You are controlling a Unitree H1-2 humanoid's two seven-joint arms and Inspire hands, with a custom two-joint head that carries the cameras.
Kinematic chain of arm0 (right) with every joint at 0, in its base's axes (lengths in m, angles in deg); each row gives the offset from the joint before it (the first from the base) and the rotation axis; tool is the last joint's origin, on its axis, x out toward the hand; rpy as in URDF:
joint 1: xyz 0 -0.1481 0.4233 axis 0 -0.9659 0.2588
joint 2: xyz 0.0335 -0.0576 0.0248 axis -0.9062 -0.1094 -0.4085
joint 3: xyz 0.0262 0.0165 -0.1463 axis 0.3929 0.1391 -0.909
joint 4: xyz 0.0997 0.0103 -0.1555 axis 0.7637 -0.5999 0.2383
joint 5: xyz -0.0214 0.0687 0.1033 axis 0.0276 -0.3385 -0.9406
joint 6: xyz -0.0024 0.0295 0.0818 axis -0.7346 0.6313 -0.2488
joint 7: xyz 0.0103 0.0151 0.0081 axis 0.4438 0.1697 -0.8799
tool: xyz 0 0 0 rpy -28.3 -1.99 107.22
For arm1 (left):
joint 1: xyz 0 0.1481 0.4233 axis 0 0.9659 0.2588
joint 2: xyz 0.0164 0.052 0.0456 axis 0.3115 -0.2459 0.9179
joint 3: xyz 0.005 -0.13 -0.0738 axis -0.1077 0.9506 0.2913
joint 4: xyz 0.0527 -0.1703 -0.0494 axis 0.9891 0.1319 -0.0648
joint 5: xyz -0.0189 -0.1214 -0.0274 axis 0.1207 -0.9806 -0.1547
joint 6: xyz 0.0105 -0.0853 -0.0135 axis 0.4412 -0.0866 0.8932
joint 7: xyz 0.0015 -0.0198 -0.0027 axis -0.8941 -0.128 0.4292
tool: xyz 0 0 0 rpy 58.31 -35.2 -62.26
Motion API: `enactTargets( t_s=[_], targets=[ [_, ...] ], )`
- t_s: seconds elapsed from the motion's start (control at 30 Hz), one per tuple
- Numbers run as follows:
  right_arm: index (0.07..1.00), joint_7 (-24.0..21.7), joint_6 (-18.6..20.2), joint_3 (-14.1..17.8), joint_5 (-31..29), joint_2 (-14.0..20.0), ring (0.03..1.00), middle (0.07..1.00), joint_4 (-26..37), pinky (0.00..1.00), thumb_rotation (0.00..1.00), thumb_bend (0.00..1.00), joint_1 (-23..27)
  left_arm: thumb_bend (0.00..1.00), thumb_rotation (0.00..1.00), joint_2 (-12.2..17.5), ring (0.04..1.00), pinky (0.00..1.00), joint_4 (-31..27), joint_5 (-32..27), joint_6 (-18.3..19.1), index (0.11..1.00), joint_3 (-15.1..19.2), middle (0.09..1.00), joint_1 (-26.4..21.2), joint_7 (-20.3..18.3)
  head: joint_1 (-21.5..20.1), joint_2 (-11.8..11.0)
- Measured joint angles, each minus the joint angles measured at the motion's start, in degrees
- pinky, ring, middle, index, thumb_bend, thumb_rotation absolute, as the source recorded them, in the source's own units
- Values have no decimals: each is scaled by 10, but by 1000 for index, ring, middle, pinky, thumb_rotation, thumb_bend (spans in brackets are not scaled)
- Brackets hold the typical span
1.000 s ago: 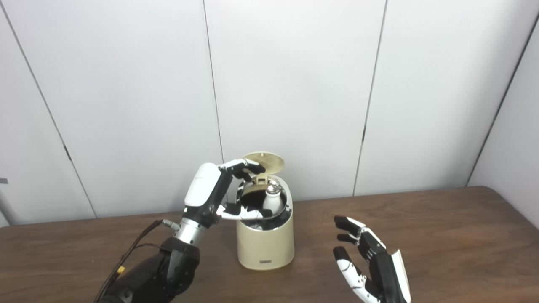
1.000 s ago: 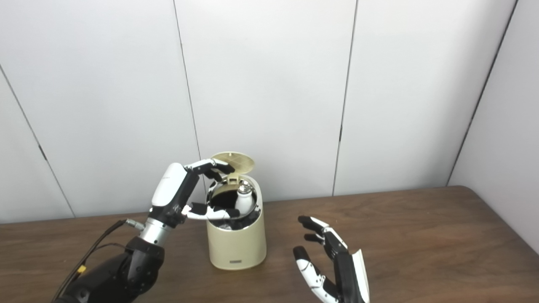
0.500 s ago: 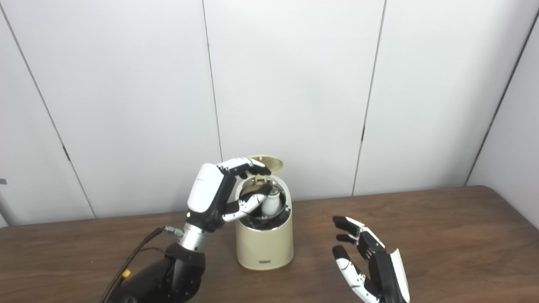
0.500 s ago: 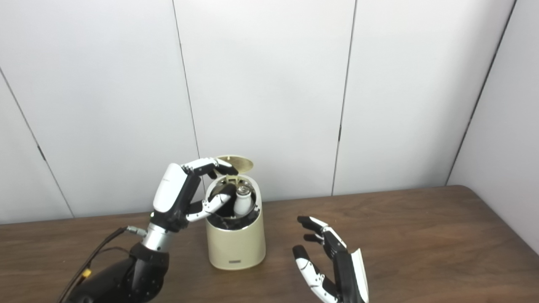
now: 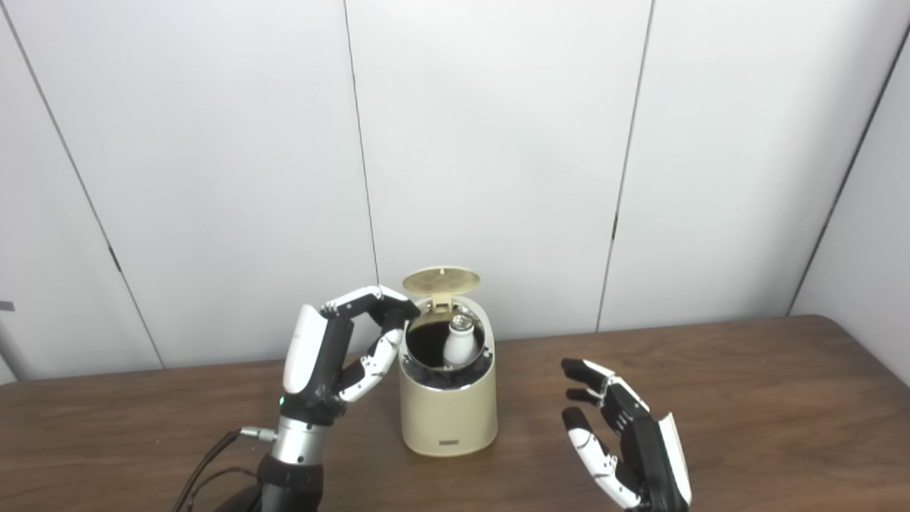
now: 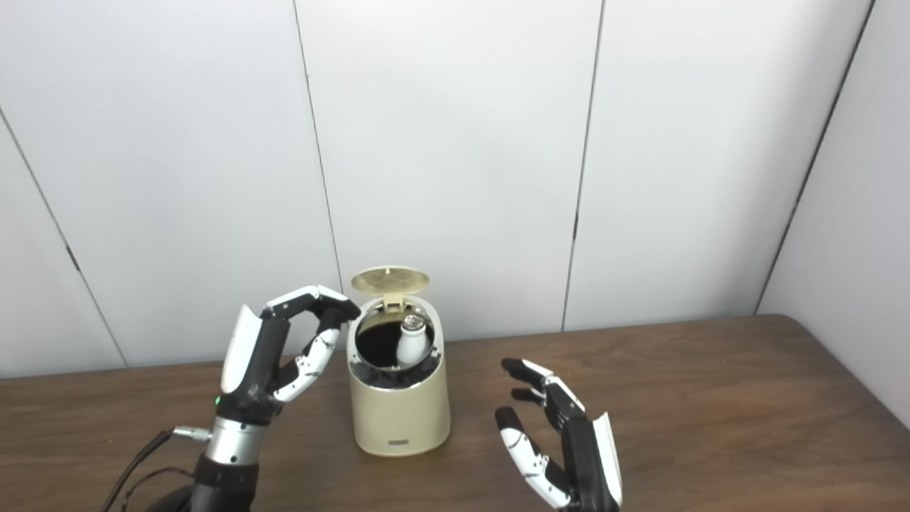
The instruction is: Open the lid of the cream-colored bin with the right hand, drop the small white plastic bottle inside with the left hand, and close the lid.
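Note:
The cream-colored bin (image 5: 448, 412) stands on the brown table, its round lid (image 5: 441, 280) tipped up and open at the back. The small white plastic bottle (image 5: 459, 342) stands upright inside the bin's opening, apart from both hands. My left hand (image 5: 334, 355) is just left of the bin's rim, empty, fingers curled over, the thumb tip up against them. My right hand (image 5: 625, 444) is low on the table to the right of the bin, open, fingers spread and pointing toward the bin. In the right eye view the bin (image 6: 402, 412) and both hands (image 6: 274, 359) (image 6: 561, 444) show the same.
The wooden table (image 5: 746, 405) runs to a right edge near the corner wall. White wall panels (image 5: 498, 142) stand close behind the bin. A black cable (image 5: 213, 459) trails from my left wrist.
My left hand has let go of the bottle and drawn back left, out of the bin's opening. The bottle stays inside the bin. The right hand has barely moved.

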Motion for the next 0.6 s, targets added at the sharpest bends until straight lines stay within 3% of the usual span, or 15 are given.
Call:
enactTargets(
  t_s=[0.13, 0.27, 0.37, 0.43, 0.53, 0.6],
  targets=[
    [758, 1, -8, 15, -9, 22, 814, 799, -25, 759, 382, 156, 14, 179, 729, -2, 552, 482, -39, -29, 0, 544, 54, 561, 40, -31, 2, 0],
    [769, 3, -18, 31, -20, 45, 816, 806, -39, 748, 457, 168, 21, 168, 664, -9, 585, 518, -54, -34, 1, 576, 101, 595, 83, -43, 12, 1],
    [795, -1, -19, 29, -22, 53, 845, 836, -36, 764, 655, 223, 25, 167, 674, -15, 628, 556, -58, -37, 2, 620, 129, 638, 106, -53, 17, -1],
    [811, -12, -20, 23, -20, 62, 860, 853, -29, 783, 710, 256, 28, 177, 679, -20, 657, 582, -65, -50, 3, 650, 153, 667, 119, -84, 16, 0],
    [859, -35, -17, 12, -3, 84, 895, 897, -15, 832, 866, 321, 42, 210, 740, -34, 702, 619, -77, -72, 5, 690, 193, 709, 135, -140, 18, -2],
    [867, -49, -8, 7, 33, 105, 892, 899, 4, 831, 949, 434, 58, 226, 749, -43, 711, 624, -81, -81, 5, 699, 219, 718, 147, -175, 20, -4]
  ],
)
